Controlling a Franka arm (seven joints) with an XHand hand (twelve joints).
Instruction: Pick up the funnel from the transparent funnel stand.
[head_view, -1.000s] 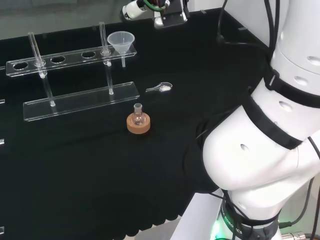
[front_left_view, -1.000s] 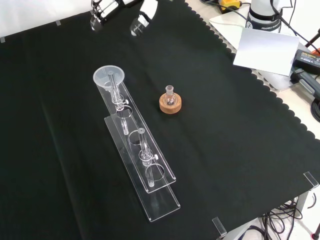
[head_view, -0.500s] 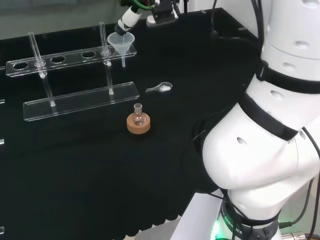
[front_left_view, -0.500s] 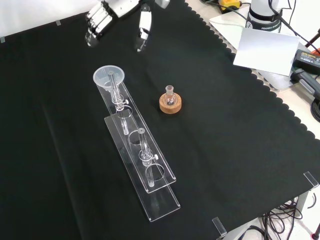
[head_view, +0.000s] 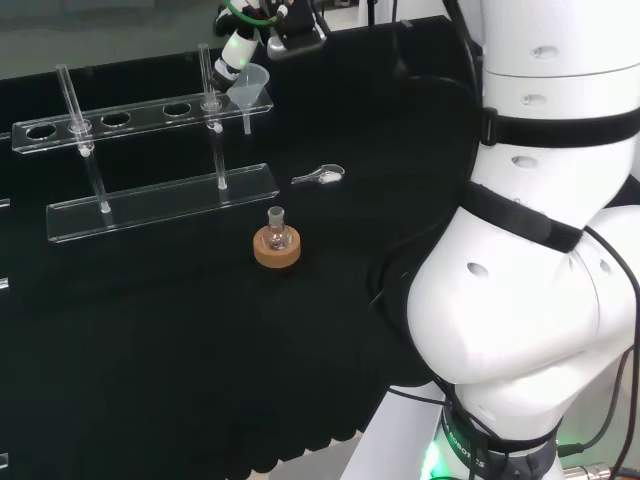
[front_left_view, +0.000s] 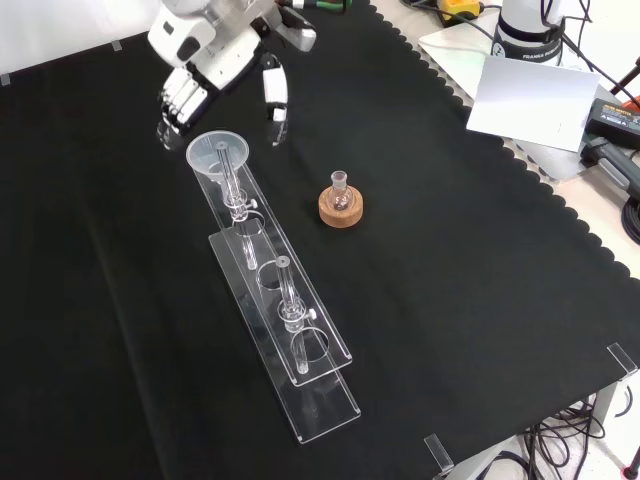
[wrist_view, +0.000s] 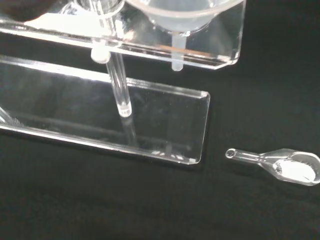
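Front view: clear plastic cone funnel (front_left_view: 217, 153) seated upright, spout down, in the end hole of the transparent acrylic funnel stand (front_left_view: 318, 352); black-and-white robot hand (front_left_view: 215, 62) just beyond it, fingers (front_left_view: 175, 104) spread wide, straddling the rim, holding nothing

On the black cloth: one clear funnel (front_left_view: 218, 155), one clear stand (front_left_view: 283, 330) with two upright rods, one small flask (front_left_view: 340, 193), one cork ring (front_left_view: 341, 211) under it, one little glass scoop (wrist_view: 280, 165), and one hand (front_left_view: 205, 60) above
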